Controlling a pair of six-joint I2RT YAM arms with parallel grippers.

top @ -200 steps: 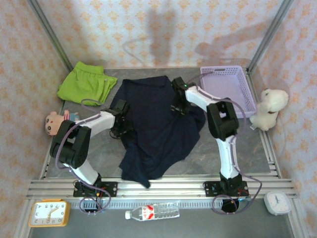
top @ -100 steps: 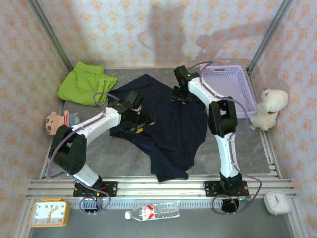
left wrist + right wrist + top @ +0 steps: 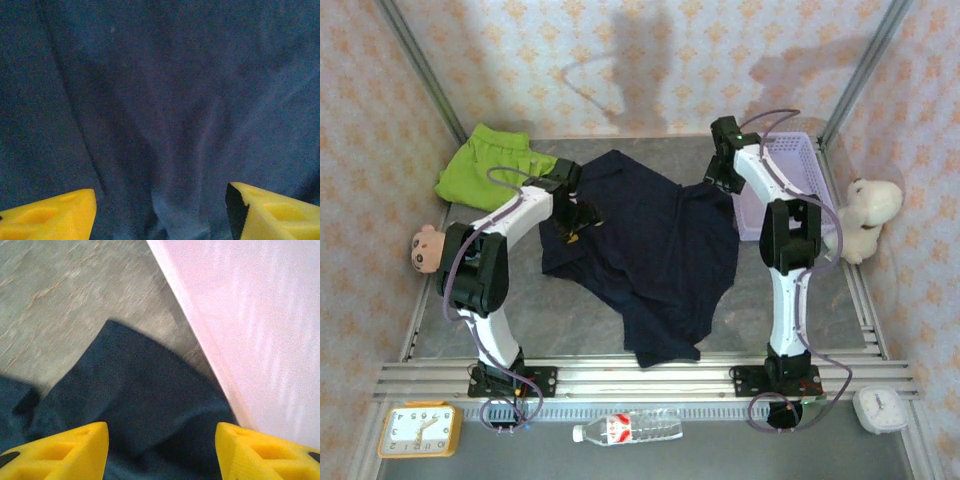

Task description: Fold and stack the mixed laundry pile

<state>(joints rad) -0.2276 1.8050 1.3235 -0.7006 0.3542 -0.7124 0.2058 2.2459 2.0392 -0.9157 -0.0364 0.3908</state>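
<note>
The navy garment (image 3: 650, 250) is soft matt cloth, as is the lime-green garment (image 3: 485, 170). The worktop (image 3: 550, 310) is smooth, grey, stone-veined; the basket (image 3: 800, 150) is smooth lavender plastic.

The dark navy garment (image 3: 650, 250) lies spread and rumpled mid-worktop, a flap trailing toward six o'clock. The lime-green garment (image 3: 492, 166) sits bunched at ten o'clock.

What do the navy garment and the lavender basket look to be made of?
Navy garment: soft, matte cloth, judging by its limp folds and creases; whether knit or woven is unclear. Lavender basket: probably rigid plastic, with smooth, straight walls and a lattice pattern.
</note>
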